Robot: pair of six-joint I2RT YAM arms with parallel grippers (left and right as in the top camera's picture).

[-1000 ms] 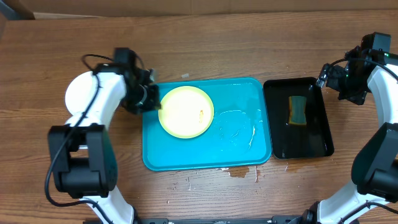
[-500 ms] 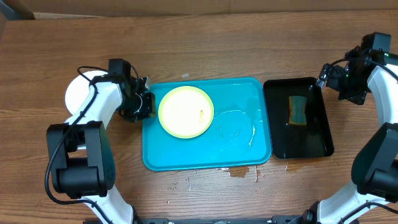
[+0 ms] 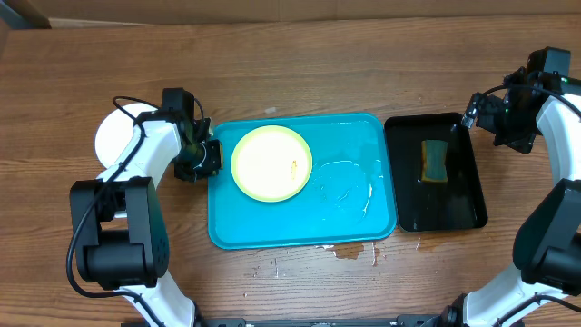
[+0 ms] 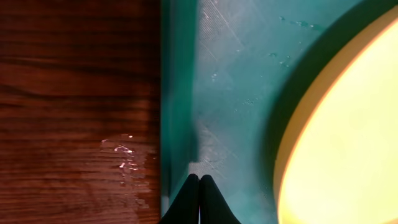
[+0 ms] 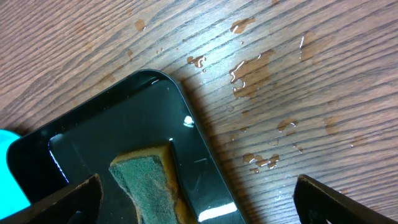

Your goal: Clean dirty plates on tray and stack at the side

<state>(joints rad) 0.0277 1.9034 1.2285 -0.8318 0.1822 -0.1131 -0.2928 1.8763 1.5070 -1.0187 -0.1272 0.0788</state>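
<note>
1. Nearest, in front of the tray [image 3: 354, 229]: a small brown puddle [image 3: 349, 252] and tiny wet specks on the wood table [image 3: 363, 73].
2. The tray is big and blue w/ a raised rim. It is wet, and a thin pool of water [image 3: 345, 191] lies in its right half.
3. The yellow-green plate [image 3: 271, 163] lies flat in the tray's left half. It has one tiny orange mark near its middle.
4. The left gripper [image 3: 211, 156] is at the tray's left rim, just beside the plate but not touching it. Its fingers [image 4: 200, 186] are pressed tight together w/ nothing in them.
5. A sec ago that gripper was right at the plate's left edge. Now it has pulled back to the rim. Plate, sponge & right arm are where they were.
6. Left of the tray, a white plate [image 3: 111, 141] sits on the table, partly hidden under the left arm.
7. Just right of the tray is a black tray [image 3: 458, 213], shiny and wet. A green sponge [image 3: 435, 160] lies in its far half.
8. The right gripper [image 5: 199, 205] hangs over bare wood past the black tray's far right corner. Its fingers are spread wide, holding nothing.
9. The wood there is brown w/ water drops on it.
</note>
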